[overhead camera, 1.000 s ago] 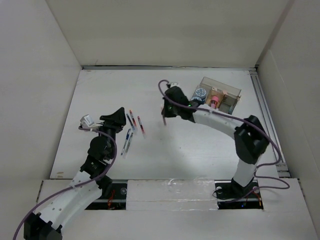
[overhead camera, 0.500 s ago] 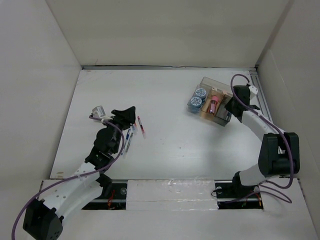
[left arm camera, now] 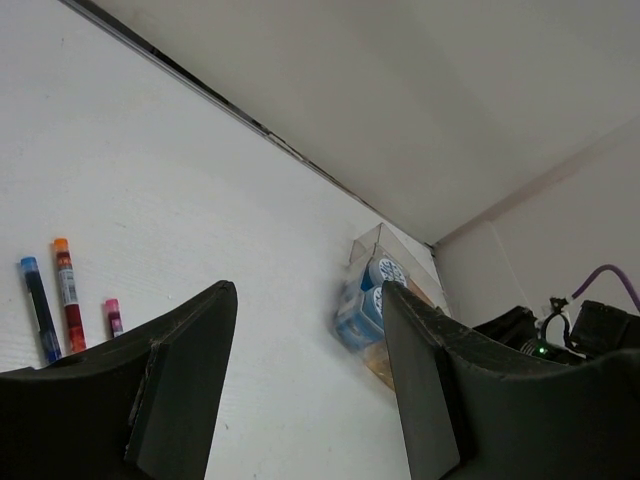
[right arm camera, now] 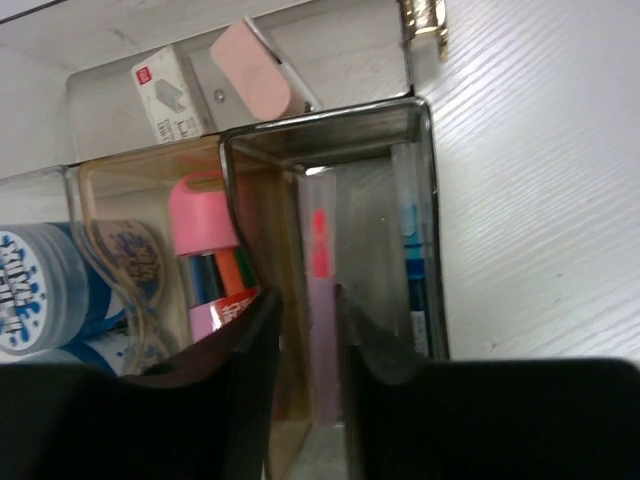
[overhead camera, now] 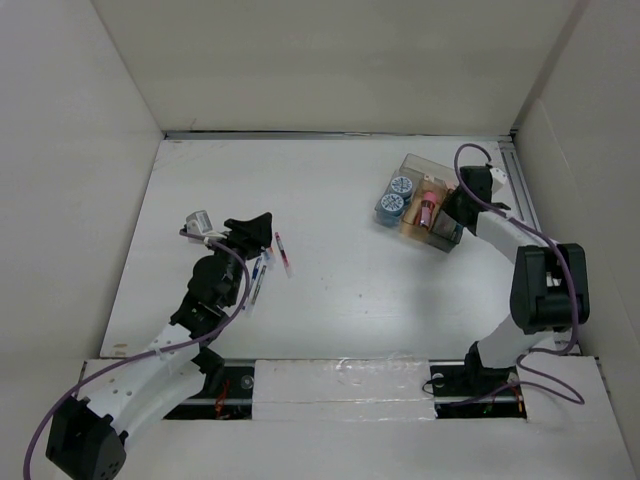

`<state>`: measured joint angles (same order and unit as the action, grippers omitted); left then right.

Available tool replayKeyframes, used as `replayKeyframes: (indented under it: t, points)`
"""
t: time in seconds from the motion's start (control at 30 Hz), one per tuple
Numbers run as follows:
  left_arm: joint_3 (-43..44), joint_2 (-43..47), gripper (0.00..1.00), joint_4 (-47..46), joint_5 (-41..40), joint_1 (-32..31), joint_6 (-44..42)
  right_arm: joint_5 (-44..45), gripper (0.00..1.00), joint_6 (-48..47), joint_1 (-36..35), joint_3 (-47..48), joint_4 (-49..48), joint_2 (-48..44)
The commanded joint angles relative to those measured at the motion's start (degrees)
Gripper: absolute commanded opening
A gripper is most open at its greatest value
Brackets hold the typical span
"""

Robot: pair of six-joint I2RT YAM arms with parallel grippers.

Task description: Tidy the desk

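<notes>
Movement of the right gripper [right arm camera: 307,300] from the middle of the desk [overhead camera: 350,290], which spreads under both arms, to the clear organizer [overhead camera: 440,170] at its far right suggests one pen [right arm camera: 320,240] is being filed, though whether its fingers grip it I cannot tell; the left gripper [left arm camera: 305,300] hangs wide and empty over loose pens [overhead camera: 268,258].

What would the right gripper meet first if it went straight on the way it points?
Most likely the pale pen in the organizer's narrow end compartment: it shows between the right gripper's fingers, straight ahead. Depth is unclear, so the fingers might catch the compartment's walls first.
</notes>
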<state>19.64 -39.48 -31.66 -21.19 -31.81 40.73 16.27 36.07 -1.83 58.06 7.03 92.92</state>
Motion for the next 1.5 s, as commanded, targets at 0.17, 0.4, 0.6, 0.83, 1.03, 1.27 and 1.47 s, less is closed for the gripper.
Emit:
replayKeyframes:
  t: [0.17, 0.4, 0.6, 0.83, 1.03, 1.27, 1.47]
  points:
    - [2.6, -0.3, 0.56, -2.6, -0.1, -0.3, -1.1, -0.9, 0.54, -0.3, -5.1, 2.3, -0.9, -6.3]
    - [1.3, 3.5, 0.53, -2.4, -3.2, -0.3, -0.2, -9.9, 0.00, -4.5, -24.0, 6.6, -1.5, -3.4]
    - [-0.6, 10.6, 0.52, 0.7, -10.3, -0.8, 2.9, -8.3, 0.07, -7.3, -41.5, 22.2, 9.5, 12.8]
    - [-2.3, 14.6, 0.53, 0.2, -11.3, -0.8, 3.2, -7.8, 0.48, -9.1, -50.1, 37.5, 16.7, 26.6]
    - [-2.1, 14.0, 0.53, 0.2, -10.8, -0.8, 3.0, -7.8, 0.49, -9.4, -52.8, 41.8, 19.4, 30.9]
    - [-2.3, 14.6, 0.53, 0.2, -10.8, -0.8, 2.9, -6.1, 0.45, -7.7, -53.4, 42.7, 20.4, 33.9]
    - [-2.5, 15.1, 0.53, 0.2, -11.0, -0.8, 2.9, -5.0, 0.38, -5.8, -53.9, 41.4, 20.1, 35.0]
